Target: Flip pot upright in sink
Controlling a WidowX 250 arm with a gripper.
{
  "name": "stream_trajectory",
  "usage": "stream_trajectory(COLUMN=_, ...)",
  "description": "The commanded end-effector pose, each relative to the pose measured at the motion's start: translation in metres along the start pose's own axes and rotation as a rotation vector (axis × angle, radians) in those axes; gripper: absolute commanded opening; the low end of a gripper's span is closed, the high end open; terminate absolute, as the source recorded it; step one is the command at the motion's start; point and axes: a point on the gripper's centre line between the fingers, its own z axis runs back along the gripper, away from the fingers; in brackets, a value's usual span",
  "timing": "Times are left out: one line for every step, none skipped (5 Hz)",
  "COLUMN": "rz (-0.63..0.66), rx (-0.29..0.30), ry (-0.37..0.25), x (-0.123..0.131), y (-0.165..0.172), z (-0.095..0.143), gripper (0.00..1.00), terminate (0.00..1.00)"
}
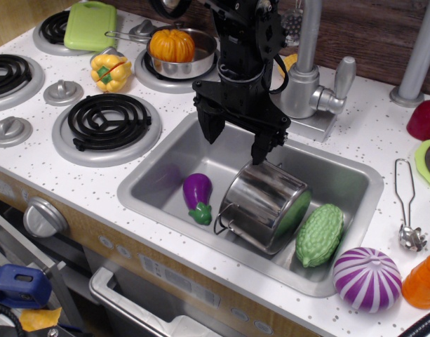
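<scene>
The shiny steel pot (264, 203) lies tilted on its side in the middle of the grey metal sink (144, 179), its mouth facing upper left and a wire loop handle sticking out at its lower left edge. My black gripper (236, 137) hangs open just above the sink. One finger (261, 149) reaches down to the pot's upper rim, and the other is over the basin's back left. Nothing is held between the fingers.
A purple eggplant (198, 194) lies left of the pot and a green bumpy vegetable (320, 233) lies to its right in the basin. The faucet (309, 63) stands behind. Stove burners (108, 121), a pan with an orange pumpkin (172, 45) and a purple striped onion (367, 278) surround the sink.
</scene>
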Motion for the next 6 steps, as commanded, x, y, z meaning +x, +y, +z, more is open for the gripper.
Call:
stream_trajectory(rz=0.0, rx=0.0, ry=0.0, x=0.0, y=0.0, z=0.0, gripper=1.0, terminate=0.0)
stream_trajectory(rz=0.096, rx=-0.196, ry=0.058, x=0.006, y=0.005, z=0.002, gripper=1.0, terminate=0.0)
stream_trajectory(rz=0.196, rx=-0.374, ry=0.112, x=0.013, y=0.012, z=0.0, gripper=1.0, terminate=0.0)
stream_trajectory(rz=0.199, rx=-0.382, ry=0.08, x=0.013, y=0.015, z=-0.005, gripper=1.0, terminate=0.0)
stream_trajectory(rz=0.225, rx=-0.46, ry=0.073, x=0.014, y=0.015, z=-0.011, gripper=1.0, terminate=0.0)
stream_trajectory(rz=0.239, rx=-0.491, ry=0.062, x=0.015, y=0.01, z=-0.017, gripper=1.0, terminate=0.0)
